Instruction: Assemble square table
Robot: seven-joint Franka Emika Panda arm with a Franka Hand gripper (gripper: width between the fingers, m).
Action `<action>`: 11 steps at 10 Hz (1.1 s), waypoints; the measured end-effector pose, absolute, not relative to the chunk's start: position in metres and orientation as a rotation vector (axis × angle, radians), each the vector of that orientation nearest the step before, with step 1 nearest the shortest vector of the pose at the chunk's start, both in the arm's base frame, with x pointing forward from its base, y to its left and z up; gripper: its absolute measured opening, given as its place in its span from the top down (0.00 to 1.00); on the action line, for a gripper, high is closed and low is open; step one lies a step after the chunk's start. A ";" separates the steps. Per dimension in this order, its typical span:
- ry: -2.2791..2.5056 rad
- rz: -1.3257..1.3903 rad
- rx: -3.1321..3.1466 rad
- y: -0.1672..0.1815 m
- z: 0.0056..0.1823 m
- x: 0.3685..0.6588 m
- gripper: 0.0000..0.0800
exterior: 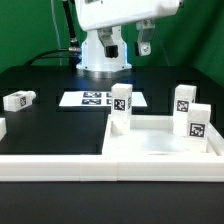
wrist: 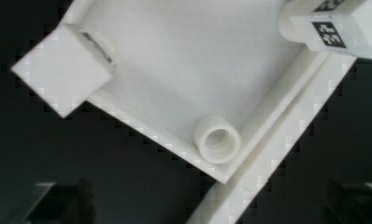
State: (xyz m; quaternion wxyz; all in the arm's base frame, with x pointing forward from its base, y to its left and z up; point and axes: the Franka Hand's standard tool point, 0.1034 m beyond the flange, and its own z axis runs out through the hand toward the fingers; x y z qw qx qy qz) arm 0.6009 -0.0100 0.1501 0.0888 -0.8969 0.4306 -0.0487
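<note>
The square table top (exterior: 150, 143) is a white tray with a raised rim and lies at the front right in the exterior view. Three white tagged legs stand upright on it: one (exterior: 121, 106) at its left corner, two (exterior: 183, 99) (exterior: 196, 122) on the right. Two loose legs (exterior: 18, 100) (exterior: 2, 127) lie on the black table at the left. My gripper (exterior: 146, 42) hangs high above the back of the scene, open and empty. In the wrist view the gripper (wrist: 204, 200) looks down on the top (wrist: 183, 70), a round corner hole (wrist: 218, 141) and one tagged leg (wrist: 334, 30).
The marker board (exterior: 92, 98) lies flat behind the table top, in front of the robot base (exterior: 103, 55). A long white bar (exterior: 60, 165) runs along the front edge of the black surface.
</note>
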 end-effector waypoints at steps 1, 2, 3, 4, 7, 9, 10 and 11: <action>1.136 -0.163 -2.739 -0.029 0.139 0.585 0.19; 0.997 -0.141 -2.801 -0.053 0.127 0.564 0.19; 0.842 -0.133 -2.868 -0.077 0.119 0.550 0.19; 0.699 -0.126 -2.920 -0.100 0.111 0.538 0.19; 0.593 -0.111 -2.956 -0.132 0.102 0.526 0.19; 0.585 -0.077 -2.945 -0.130 0.101 0.525 0.19; 0.543 0.036 -2.920 -0.128 0.097 0.515 0.19; 0.531 0.190 -2.876 -0.147 0.089 0.502 0.19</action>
